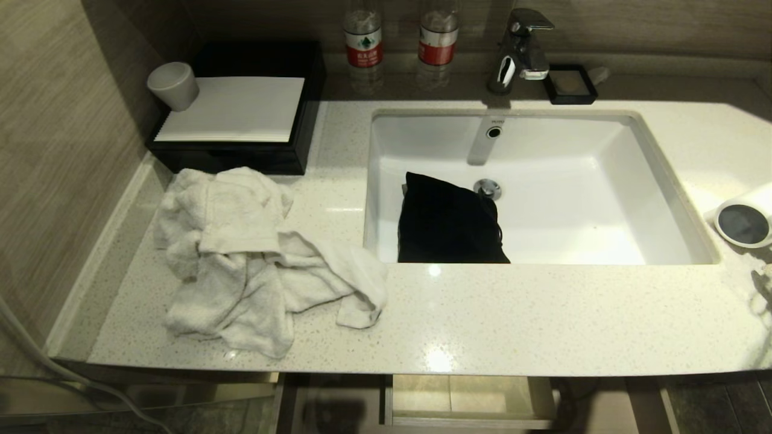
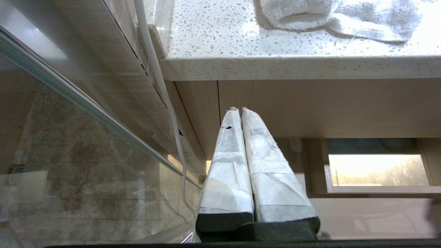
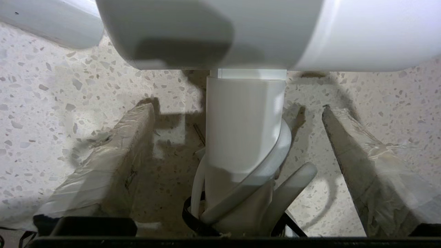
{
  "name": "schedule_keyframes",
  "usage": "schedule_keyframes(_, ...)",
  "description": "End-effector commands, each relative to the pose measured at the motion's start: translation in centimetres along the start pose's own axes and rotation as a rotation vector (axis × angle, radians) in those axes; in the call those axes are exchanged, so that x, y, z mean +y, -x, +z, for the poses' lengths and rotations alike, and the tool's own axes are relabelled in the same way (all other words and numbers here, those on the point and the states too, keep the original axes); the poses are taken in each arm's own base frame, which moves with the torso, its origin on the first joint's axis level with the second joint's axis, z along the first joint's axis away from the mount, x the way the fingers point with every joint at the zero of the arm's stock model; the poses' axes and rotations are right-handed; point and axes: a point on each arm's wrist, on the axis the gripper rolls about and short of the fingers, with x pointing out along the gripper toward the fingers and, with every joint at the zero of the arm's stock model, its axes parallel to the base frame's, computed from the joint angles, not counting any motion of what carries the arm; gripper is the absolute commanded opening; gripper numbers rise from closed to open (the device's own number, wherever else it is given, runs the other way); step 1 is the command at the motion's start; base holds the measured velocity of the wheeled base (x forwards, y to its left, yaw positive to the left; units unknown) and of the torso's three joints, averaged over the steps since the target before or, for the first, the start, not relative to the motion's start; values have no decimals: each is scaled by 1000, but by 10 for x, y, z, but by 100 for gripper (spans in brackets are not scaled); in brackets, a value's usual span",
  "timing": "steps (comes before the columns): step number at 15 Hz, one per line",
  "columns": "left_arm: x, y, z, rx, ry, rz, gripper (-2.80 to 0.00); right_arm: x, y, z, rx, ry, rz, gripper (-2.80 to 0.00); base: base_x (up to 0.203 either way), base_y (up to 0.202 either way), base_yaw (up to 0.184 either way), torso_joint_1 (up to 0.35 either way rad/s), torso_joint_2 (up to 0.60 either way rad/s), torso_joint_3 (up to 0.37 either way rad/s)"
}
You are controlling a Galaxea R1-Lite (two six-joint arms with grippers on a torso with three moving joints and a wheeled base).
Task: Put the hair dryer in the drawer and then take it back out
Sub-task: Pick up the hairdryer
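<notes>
Up on the head view you only catch the hair dryer [image 1: 746, 220] as a sliver at the right edge of the speckled countertop [image 1: 482, 313], its dark grey end face turned toward the sink [image 1: 603, 157], and no arm shows there at all. Your right wrist view fills that in: the right gripper [image 3: 237, 113] sits low over the counter with its wrapped fingers [image 3: 113, 155] spread wide to either side of the dryer's white handle, not touching it, while the barrel lies across just past the fingertips and the coiled cord bunches near the palm. Your left wrist view shows the left gripper [image 2: 239, 109] parked below the counter edge, its two padded fingers pressed together on nothing. The head view gives you the drawer [image 1: 464, 401], pulled out under the counter front, plus the black pouch [image 1: 449, 223] in the basin and the crumpled white towel [image 1: 253, 259] on the counter's left.
</notes>
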Motion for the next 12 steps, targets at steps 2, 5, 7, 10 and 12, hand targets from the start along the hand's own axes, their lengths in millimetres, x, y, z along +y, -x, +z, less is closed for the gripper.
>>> schedule_keyframes(2, 0, 0, 0, 1, 0, 0, -280, -5, -10, -3, 7, -14, 23, 0, 0, 0, 0, 0, 0, 0)
schedule_keyframes(5, 0, 0, 0, 1, 0, 0, -280, -5, -14, -5, 2, -35, 44, -280, 0, 0, 0, 0, 0, 0)
schedule_keyframes(7, 0, 0, 0, -1, 0, 0, -280, -3, -14, -7, 7, -42, 51, -280, 0, 0, 0, 0, 0, 0)
schedule_keyframes(10, 0, 0, 0, -1, 0, 0, -280, -3, -8, -3, -5, -30, 34, -280, 0, 0, 0, 0, 0, 0)
schedule_keyframes(12, 0, 0, 0, 1, 0, 0, -280, 1, 2, 2, -21, -13, 12, -280, 0, 0, 0, 0, 0, 0)
